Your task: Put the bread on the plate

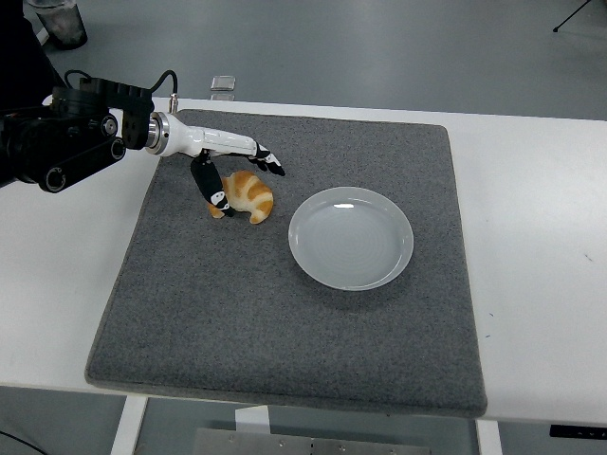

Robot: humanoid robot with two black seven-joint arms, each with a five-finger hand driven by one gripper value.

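Observation:
A golden croissant (247, 196) lies on the grey mat (285, 313), left of an empty white plate (350, 237). My left hand (237, 175) reaches in from the left and is down over the croissant. Its thumb (211, 190) is at the croissant's left end and its fingers (266, 159) stretch along the far side. The fingers are spread and do not close on the bread. The croissant rests on the mat. My right arm is out of view.
The grey mat covers most of the white table (541, 246). A small clear object (223, 84) sits at the table's far edge. A dark bin (59, 21) stands on the floor at the top left.

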